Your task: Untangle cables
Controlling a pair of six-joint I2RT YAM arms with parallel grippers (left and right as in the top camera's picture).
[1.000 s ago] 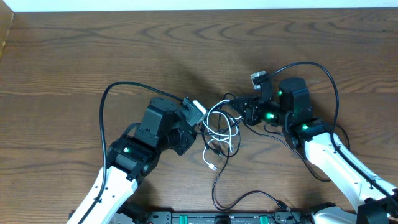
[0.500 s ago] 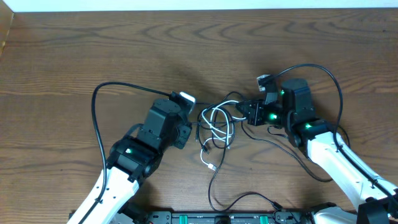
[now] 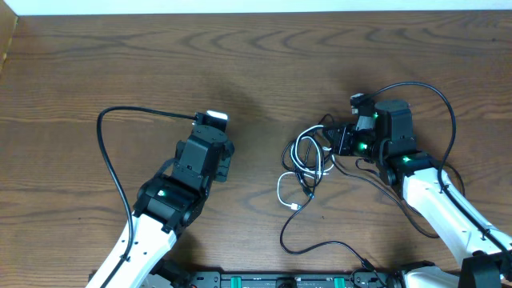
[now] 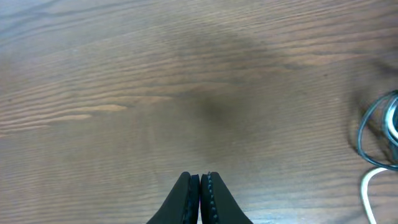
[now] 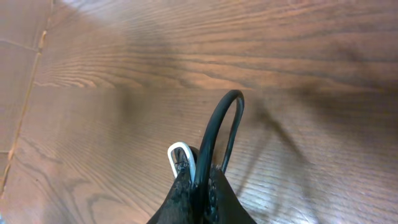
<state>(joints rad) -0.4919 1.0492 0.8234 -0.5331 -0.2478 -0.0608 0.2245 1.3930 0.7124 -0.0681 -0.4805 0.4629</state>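
Note:
The cables (image 3: 308, 164) are a tangle of thin black cords and one white cord, right of the table's middle in the overhead view. A black strand trails toward the front edge. My right gripper (image 3: 334, 141) is shut on a black loop (image 5: 217, 134) and a white loop (image 5: 180, 152) at the bundle's right side. My left gripper (image 3: 222, 162) is shut and empty over bare wood, well left of the bundle. In the left wrist view the closed fingers (image 4: 200, 182) point at bare table, with a bit of the cables (image 4: 378, 143) at the right edge.
The wooden table (image 3: 256, 72) has open room at the back and far left. Each arm's own thick black wire arcs beside it: the left arm's wire (image 3: 108, 156) and the right arm's wire (image 3: 432, 100). A black rail (image 3: 288, 280) runs along the front edge.
My right gripper pulled the bundle to the right. My left gripper drew back from the cables to the left, shut and empty.

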